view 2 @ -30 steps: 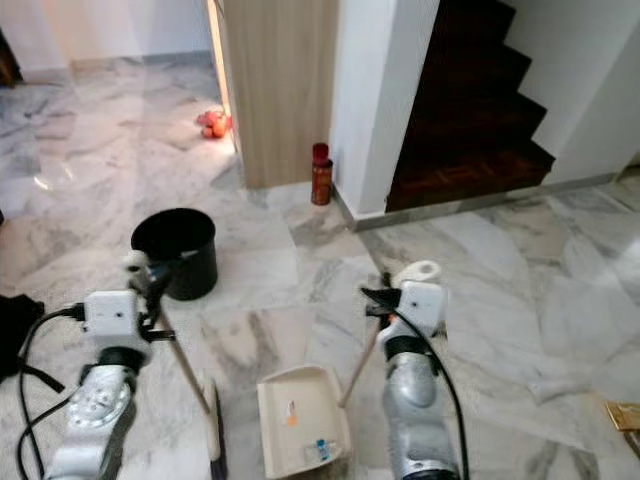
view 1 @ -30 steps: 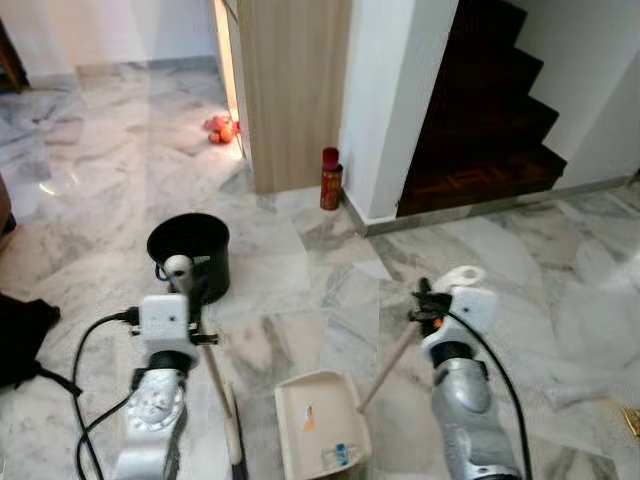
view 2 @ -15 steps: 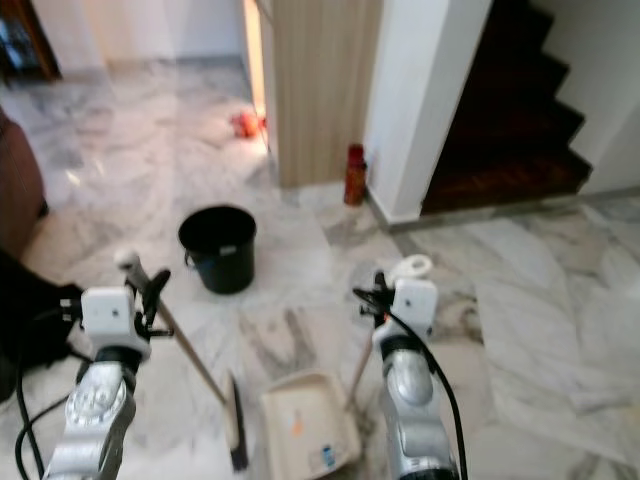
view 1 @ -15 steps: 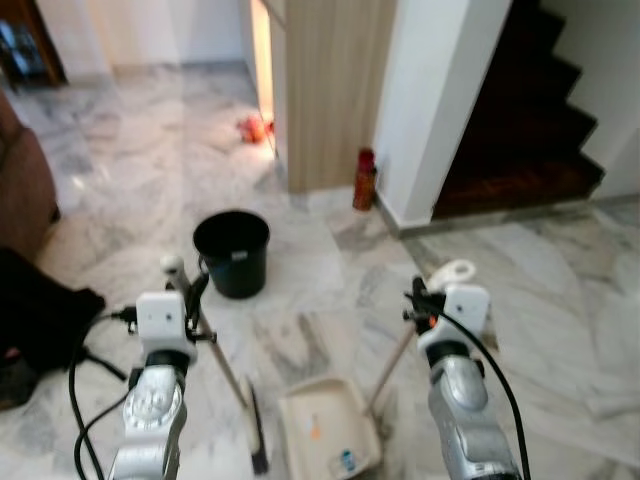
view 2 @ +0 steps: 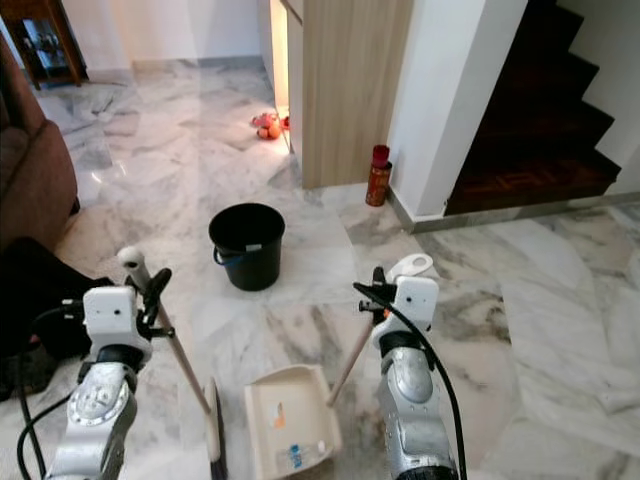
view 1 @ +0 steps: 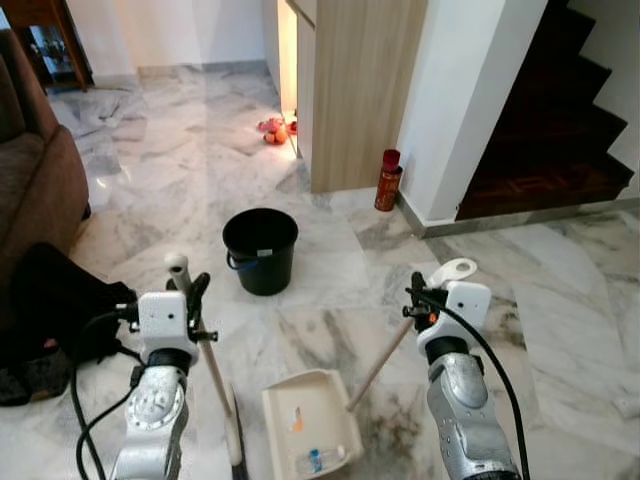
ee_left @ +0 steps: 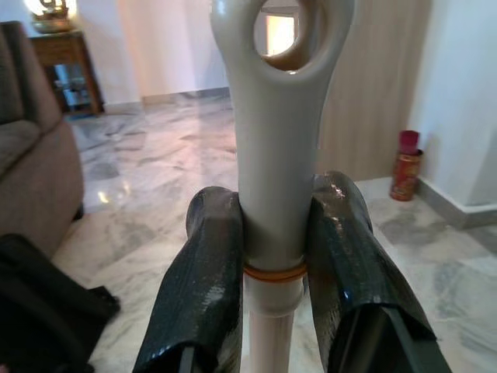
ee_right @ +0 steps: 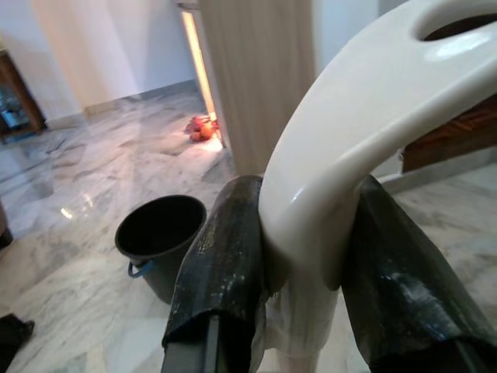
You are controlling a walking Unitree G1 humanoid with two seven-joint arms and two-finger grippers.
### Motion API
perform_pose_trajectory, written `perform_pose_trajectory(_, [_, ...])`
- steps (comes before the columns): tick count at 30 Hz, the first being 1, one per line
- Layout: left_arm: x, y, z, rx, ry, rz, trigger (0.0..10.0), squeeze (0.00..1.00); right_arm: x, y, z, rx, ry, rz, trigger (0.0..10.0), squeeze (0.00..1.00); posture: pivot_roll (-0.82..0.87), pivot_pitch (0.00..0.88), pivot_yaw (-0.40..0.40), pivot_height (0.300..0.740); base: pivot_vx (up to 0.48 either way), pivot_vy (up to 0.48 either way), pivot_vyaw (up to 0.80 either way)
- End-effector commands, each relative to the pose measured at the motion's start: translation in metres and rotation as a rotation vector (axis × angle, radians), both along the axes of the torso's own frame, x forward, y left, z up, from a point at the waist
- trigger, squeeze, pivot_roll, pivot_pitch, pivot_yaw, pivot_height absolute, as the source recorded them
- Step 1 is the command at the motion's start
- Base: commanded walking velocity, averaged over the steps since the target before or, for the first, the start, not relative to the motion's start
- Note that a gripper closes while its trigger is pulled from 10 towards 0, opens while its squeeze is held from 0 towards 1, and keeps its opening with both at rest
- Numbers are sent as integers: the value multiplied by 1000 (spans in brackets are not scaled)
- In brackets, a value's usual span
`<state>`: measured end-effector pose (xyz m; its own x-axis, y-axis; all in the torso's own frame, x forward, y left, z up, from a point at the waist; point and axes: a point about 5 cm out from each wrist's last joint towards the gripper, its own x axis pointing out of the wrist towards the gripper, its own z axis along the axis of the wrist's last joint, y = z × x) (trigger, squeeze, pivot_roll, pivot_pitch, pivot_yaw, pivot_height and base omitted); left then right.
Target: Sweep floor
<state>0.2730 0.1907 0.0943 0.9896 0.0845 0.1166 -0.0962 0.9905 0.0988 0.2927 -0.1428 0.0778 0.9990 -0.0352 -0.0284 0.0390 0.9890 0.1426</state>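
Note:
My left gripper (view 1: pixel 186 287) is shut on the cream handle of a broom (view 1: pixel 213 372), whose brush head (view 1: pixel 234 440) rests on the marble floor at bottom left. In the left wrist view both fingers (ee_left: pixel 203 264) clamp the broom handle (ee_left: pixel 273 155) just below its loop. My right gripper (view 1: pixel 420 300) is shut on the dustpan handle (view 1: pixel 380 363), and the right wrist view shows the white grip (ee_right: pixel 334 179) squeezed between the fingers (ee_right: pixel 225 256). The cream dustpan (view 1: pixel 306 430) lies on the floor between my arms with a small bottle and an orange scrap in it.
A black bucket (view 1: pixel 260 249) stands on the floor ahead. A red can (view 1: pixel 387 180) sits by the white wall corner, near the dark stairs (view 1: pixel 545 150). A brown sofa (view 1: pixel 30 190) and a black bag (view 1: pixel 60 310) are at the left. Orange toys (view 1: pixel 271 130) lie far ahead.
The whole view has shifted as I turned left and the camera moved: the sofa and bag have come into view, the bucket sits more central. Both grippers keep their holds.

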Motion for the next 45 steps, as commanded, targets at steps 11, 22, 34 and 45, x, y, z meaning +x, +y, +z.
perform_pose_trajectory(11, [-12,12,-1,68,-6,40,10000,0,15,-2,36,89,-118,-71,10000,0,94,7,-14,740,0,0,0])
perform_pose_trajectory(22, [-18,4,-5,96,-5,13,10000,0,22,6,81,155,-307,-47,10000,0,105,4,-16,740,0,0,0])
perform_pose_trajectory(34, [-24,15,-5,104,-13,78,10000,0,26,15,131,213,-452,2,10000,0,108,5,-23,740,0,0,0])
perform_pose_trajectory(45, [-22,13,-4,104,-21,87,10000,0,26,13,128,211,-419,0,10000,0,105,2,-26,740,0,0,130])
